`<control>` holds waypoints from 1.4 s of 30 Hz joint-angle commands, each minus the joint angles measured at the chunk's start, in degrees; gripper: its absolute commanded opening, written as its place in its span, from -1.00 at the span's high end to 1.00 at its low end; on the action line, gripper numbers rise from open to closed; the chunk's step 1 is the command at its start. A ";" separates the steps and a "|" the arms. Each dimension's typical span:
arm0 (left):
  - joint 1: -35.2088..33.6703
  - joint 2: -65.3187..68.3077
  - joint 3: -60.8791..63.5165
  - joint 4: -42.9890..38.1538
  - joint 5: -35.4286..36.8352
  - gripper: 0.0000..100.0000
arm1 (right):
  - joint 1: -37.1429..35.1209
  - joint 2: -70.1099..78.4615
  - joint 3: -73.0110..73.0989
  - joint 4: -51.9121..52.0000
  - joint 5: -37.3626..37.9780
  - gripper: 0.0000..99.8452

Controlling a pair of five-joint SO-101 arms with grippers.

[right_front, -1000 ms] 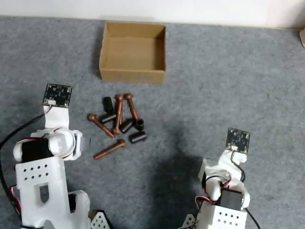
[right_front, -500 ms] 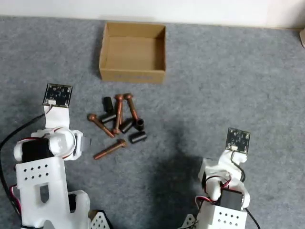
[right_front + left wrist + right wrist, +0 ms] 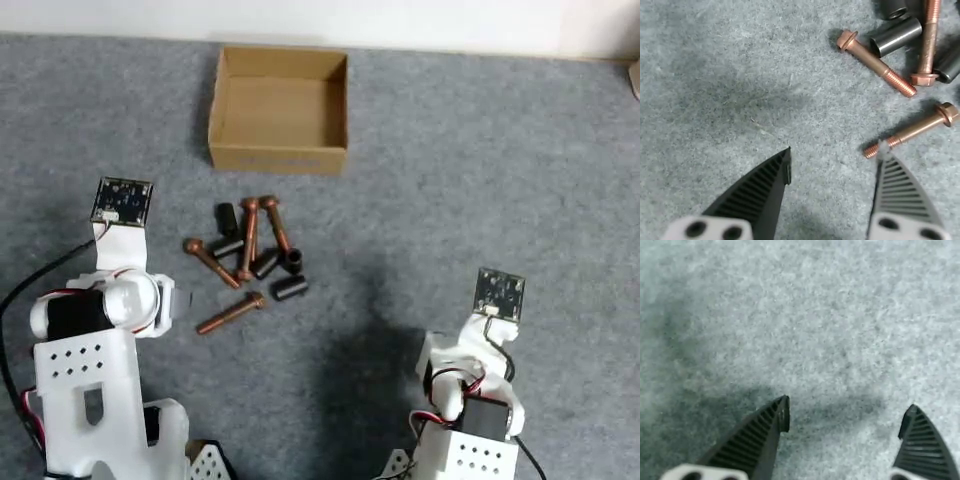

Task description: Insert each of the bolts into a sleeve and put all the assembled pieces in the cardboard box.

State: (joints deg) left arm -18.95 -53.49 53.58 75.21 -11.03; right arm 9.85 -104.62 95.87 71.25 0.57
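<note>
"Has anything moved in the last second?"

"Next to nothing. Both my arms sit where they were and the pile is undisturbed. So I judge the job not begun: no bolt is in a sleeve, and the box (image 3: 277, 158) on the far side is empty."

"And your grippers?"

"My left gripper (image 3: 835, 150) hangs spread wide over the carpet (image 3: 450, 180) with nothing in it. In my wrist view, one fingertip overlaps the threaded end of the near bolt (image 3: 912, 129). My right gripper (image 3: 848, 404) is also spread and empty, on the near right and well apart from the pile."

"Where are the parts?"

"Left of centre, between the box and my arms. There are five bolts (image 3: 247, 238) and several sleeves (image 3: 290, 290), jumbled together and some touching."

"What are they like?"

"The bolts are copper-coloured metal with flanged hex heads, threaded only toward the tip. The sleeves are short black tubes, smooth and hollow with a slight sheen, and I expect they roll easily. The carpet is grey and fuzzy. The box is plain brown cardboard, open-topped and low-walled."
</note>
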 commanded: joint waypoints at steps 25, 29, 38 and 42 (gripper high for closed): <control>0.57 0.13 2.07 -5.19 0.26 0.47 | 0.48 -0.48 8.40 0.22 -0.18 0.33; 0.75 0.13 5.32 -9.05 1.67 0.47 | 0.48 -0.48 8.40 0.22 -0.18 0.33; 0.57 0.13 7.52 -9.41 2.46 0.47 | 0.48 -0.48 8.40 0.22 -0.18 0.33; 0.75 0.13 7.87 -9.58 2.46 0.47 | 0.48 -0.48 8.40 0.22 -0.18 0.33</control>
State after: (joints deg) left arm -18.95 -53.49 61.67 66.77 -8.84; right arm 9.85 -104.62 95.87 71.25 0.57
